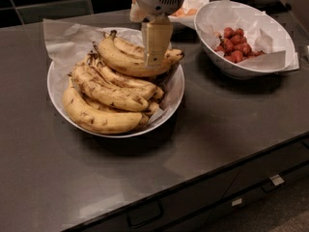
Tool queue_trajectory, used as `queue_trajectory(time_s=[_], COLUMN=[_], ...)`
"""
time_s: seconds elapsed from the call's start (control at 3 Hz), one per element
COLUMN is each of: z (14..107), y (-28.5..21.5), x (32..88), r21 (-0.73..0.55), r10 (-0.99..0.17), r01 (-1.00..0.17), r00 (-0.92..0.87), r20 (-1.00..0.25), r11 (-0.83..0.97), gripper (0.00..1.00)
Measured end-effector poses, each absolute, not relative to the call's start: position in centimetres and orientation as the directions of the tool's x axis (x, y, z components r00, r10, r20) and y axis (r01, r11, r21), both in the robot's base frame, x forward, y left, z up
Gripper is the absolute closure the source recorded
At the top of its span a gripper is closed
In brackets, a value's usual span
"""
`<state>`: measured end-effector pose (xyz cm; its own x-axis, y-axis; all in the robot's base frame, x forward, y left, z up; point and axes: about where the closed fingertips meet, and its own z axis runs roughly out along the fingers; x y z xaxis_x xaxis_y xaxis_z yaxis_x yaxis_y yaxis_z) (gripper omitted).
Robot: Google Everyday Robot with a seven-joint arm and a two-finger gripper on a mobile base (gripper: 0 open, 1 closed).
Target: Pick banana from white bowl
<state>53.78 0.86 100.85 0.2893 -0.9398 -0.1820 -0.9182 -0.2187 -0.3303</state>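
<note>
The white bowl (pixel 57 100) stands on the dark counter at the left, lined with crinkled white paper and piled with several bananas. The banana (pixel 120 60), plump and strongly curved with a dark stem end, lies on top of the pile at the back. My gripper (pixel 155 62) hangs from above and reaches straight down over the right half of this banana, its tan tip above the banana's middle. The slimmer, brown-streaked bananas lie below and in front.
A deeper white bowl of red fruits (pixel 236 45) stands to the right. A bowl of orange fruits (pixel 186 11) sits behind my gripper, partly hidden. The counter's front edge runs diagonally at lower right, with drawer handles (pixel 276 180) below.
</note>
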Motion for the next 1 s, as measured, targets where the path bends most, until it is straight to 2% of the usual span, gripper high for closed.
queue_trajectory(time_s=[0.67, 1.0], z=[100.58, 100.54], y=[0.66, 0.67], x=[53.96, 53.97], r21=[-0.332, -0.332], r10=[-0.946, -0.947], r01=[-0.922, -0.923], r00=[0.268, 0.267], r20=[-0.181, -0.181], r11=[-0.197, -0.197], gripper=[0.24, 0.27])
